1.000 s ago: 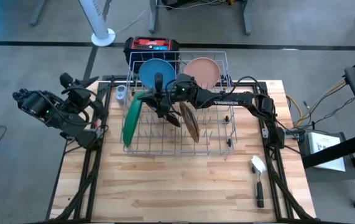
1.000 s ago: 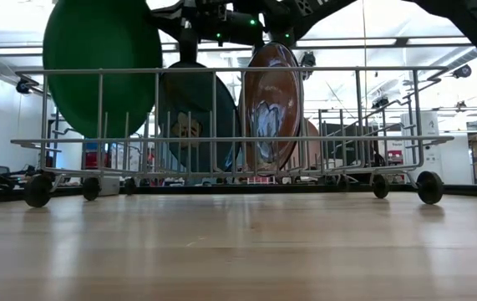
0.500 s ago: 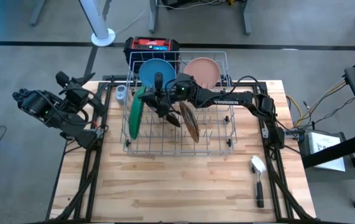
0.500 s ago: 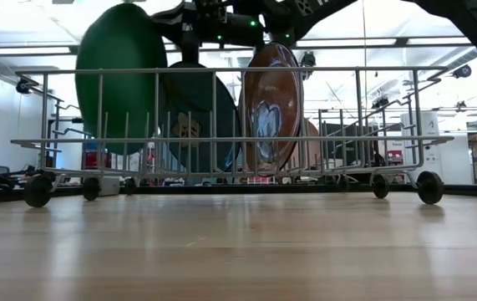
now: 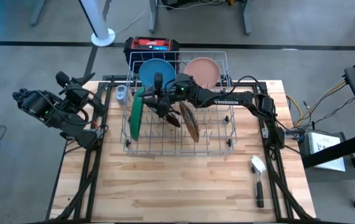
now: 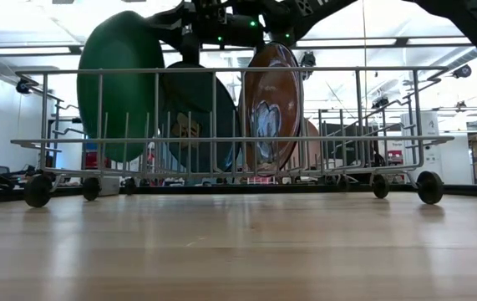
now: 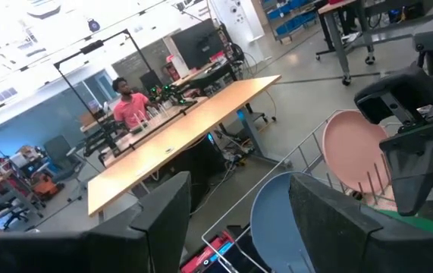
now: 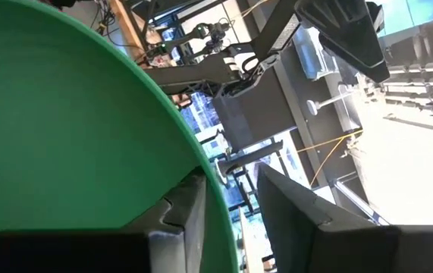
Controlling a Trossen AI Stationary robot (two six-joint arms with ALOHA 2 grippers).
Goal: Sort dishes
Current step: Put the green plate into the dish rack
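The green plate (image 5: 135,115) stands on edge at the left end of the grey wire rack (image 5: 227,146), nearly upright, its lower rim down among the wires (image 6: 121,84). My right gripper (image 8: 231,176) reaches level over the rack from the right (image 5: 146,98), open, a finger on each side of the plate's top rim. Blue (image 5: 154,70) and pink (image 5: 202,71) plates stand at the rack's far side. One brown plate stands in the middle. My left gripper (image 7: 239,205) waits open beyond the table's left edge (image 5: 71,84). My right gripper has the green plate's top rim (image 8: 218,189) between its two fingers, which come level from the table's right. Daylight shows between the rim and one finger (image 8: 277,205). Whether the other finger (image 8: 182,216) touches the plate, I cannot tell. The plate stands in the rack.
A brush (image 5: 258,177) lies on the table near the right edge. A red and black box (image 5: 152,45) sits behind the rack. A small grey thing (image 5: 121,93) is by the rack's far left corner. Bare wood lies in front of the rack.
The green plate has tipped from leaning out over the rack's left side to nearly upright inside it; its top has swung toward the right while its lower rim has stayed in the wires. It has kept still for the last half second.
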